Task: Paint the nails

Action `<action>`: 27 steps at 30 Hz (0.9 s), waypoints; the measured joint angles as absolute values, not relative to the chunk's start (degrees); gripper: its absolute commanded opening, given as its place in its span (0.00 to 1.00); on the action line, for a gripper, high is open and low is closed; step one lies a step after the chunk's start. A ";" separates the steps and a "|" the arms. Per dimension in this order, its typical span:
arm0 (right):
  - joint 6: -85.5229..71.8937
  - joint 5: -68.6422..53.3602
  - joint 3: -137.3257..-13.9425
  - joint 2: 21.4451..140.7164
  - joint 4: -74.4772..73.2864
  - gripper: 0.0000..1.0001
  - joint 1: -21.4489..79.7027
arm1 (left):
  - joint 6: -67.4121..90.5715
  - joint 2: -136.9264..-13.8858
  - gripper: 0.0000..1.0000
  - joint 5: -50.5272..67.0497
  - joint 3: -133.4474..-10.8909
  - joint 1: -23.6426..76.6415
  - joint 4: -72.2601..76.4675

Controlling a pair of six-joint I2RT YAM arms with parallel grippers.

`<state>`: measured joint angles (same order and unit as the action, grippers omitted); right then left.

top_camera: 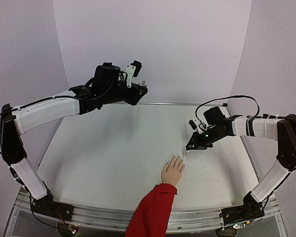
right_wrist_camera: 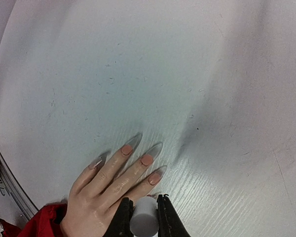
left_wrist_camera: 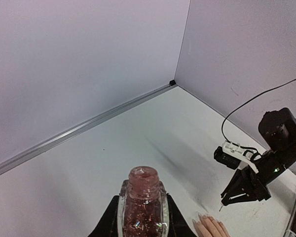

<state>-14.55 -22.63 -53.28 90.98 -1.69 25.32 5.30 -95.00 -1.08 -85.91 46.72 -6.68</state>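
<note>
At the near edge of your counter [top_camera: 113, 148], between the two arm bases, the red sleeve [top_camera: 150, 212] runs up onto the surface. The mannequin hand [top_camera: 172, 172] lies flat at its end, palm down, fingers pointing away from you.

In your right wrist view the nails [right_wrist_camera: 147, 160] are long and pointed. Three show a peach-pink colour near the base with clear tips beyond, and the leftmost one looks paler.

Just past the fingertips, your right pincer [top_camera: 193, 145] hangs low over the counter, tilted down toward the hand. It is closed around a white cap [right_wrist_camera: 144, 222], with a thin brush [top_camera: 186, 154] pointing down from it. The brush tip sits just beside the fingertips, and you cannot tell whether it touches a nail.

Farther back and to the left, your left pincer [top_camera: 140, 90] is raised well above the counter near the back wall. It is clamped on a small bottle [left_wrist_camera: 142, 202] of pink glittery polish, held upright with its neck uncapped.
</note>
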 measured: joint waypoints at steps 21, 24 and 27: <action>-15.09 -22.57 -58.81 98.39 -4.34 0.00 26.92 | 2.96 -101.12 0.00 3.46 -91.42 45.28 -11.11; -15.14 -22.02 -58.98 98.83 -4.91 0.00 27.09 | 2.94 -101.45 0.00 3.53 -91.94 45.15 -11.03; -15.18 -21.61 -58.98 98.96 -5.41 0.00 27.20 | 2.92 -101.45 0.00 3.79 -92.03 45.04 -11.05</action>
<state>-15.18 -21.61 -58.98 98.96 -5.41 27.20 2.92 -101.45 3.79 -92.03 45.04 -11.05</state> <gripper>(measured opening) 0.154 0.216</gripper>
